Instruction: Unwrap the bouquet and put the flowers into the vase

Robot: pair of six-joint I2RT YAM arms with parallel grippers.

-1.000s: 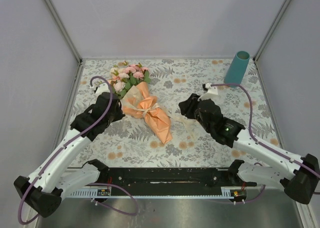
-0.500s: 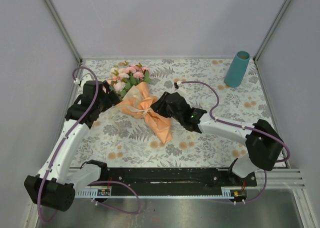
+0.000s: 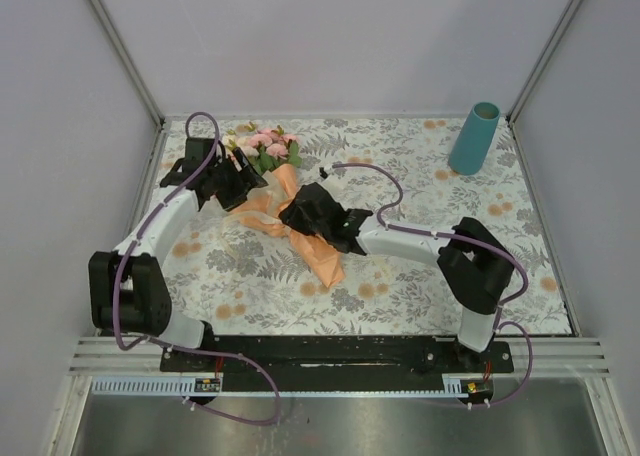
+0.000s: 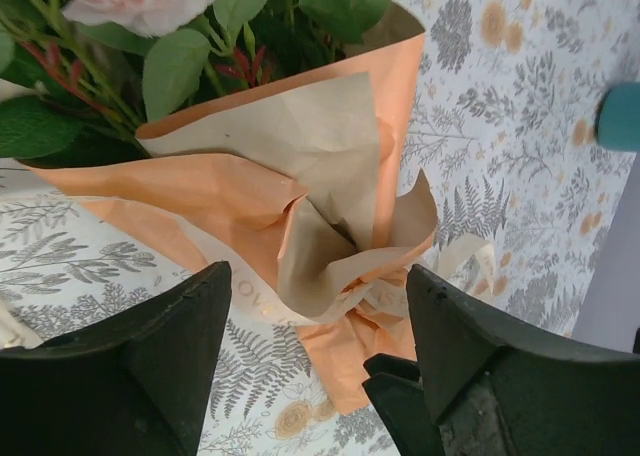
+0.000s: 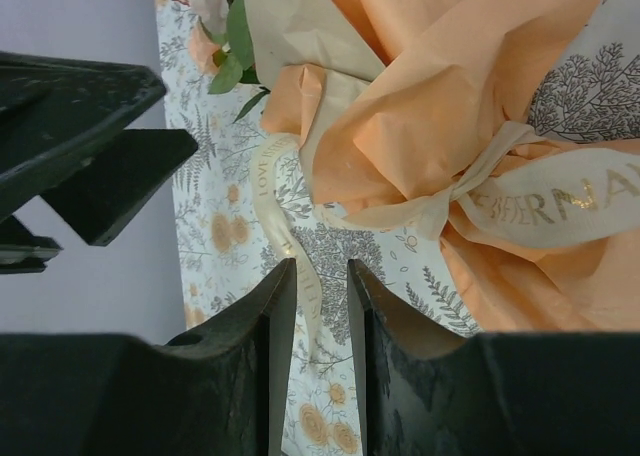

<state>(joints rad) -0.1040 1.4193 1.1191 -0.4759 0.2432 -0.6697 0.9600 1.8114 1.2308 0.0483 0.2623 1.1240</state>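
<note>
The right gripper (image 5: pixel 321 266) (jaws narrowly apart; left gripper (image 4: pixel 318 276) wide apart) is short of the ribbon (image 5: pixel 265 176) of the bouquet (image 5: pixel 450 126): clamp its tail squarely before pulling.

A tan-orange kraft-paper bouquet (image 3: pixel 292 222) of pink and cream roses, banded by a cream gold-lettered ribbon (image 5: pixel 545 204), is lying on the grey-fern, orange-blossom tablecloth (image 3: pixel 410 276); far right, a plain teal cylinder vase (image 3: pixel 473 138) is standing.

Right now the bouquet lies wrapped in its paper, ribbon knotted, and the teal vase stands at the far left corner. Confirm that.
Wrong on one point: the vase stands at the far right corner, not the left, as the top external view shows. The rest holds: the bouquet lies wrapped in its paper with the ribbon knotted.
</note>
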